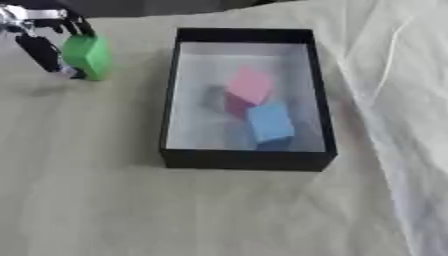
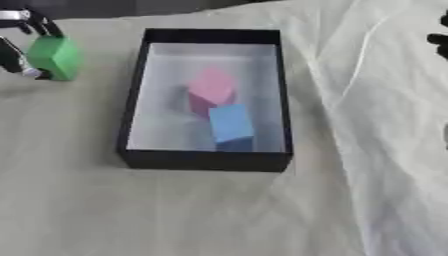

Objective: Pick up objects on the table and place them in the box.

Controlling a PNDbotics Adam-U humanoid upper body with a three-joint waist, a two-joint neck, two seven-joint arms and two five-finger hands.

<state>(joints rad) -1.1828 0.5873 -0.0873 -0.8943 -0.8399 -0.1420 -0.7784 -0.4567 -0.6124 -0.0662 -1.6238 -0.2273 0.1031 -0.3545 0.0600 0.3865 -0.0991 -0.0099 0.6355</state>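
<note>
left hand pinches a green block, up and to the left of the box

the robot's left hand (image 1: 39,37) has its dark fingers curled around a bright green, smooth-faced rectangular block (image 1: 87,56), held clear of the cream cloth-covered table (image 1: 131,210), just left of the black-walled, white-floored rectangular box (image 1: 248,161). inside the box a pink block (image 1: 249,84) leans on a blue block (image 1: 269,122). the green block looks light, rigid and a little slick, so opposite flat faces seem the best hold. dark fingertips of the right hand (image 2: 440,40) show far right of the box; their pose cannot be told.
</note>
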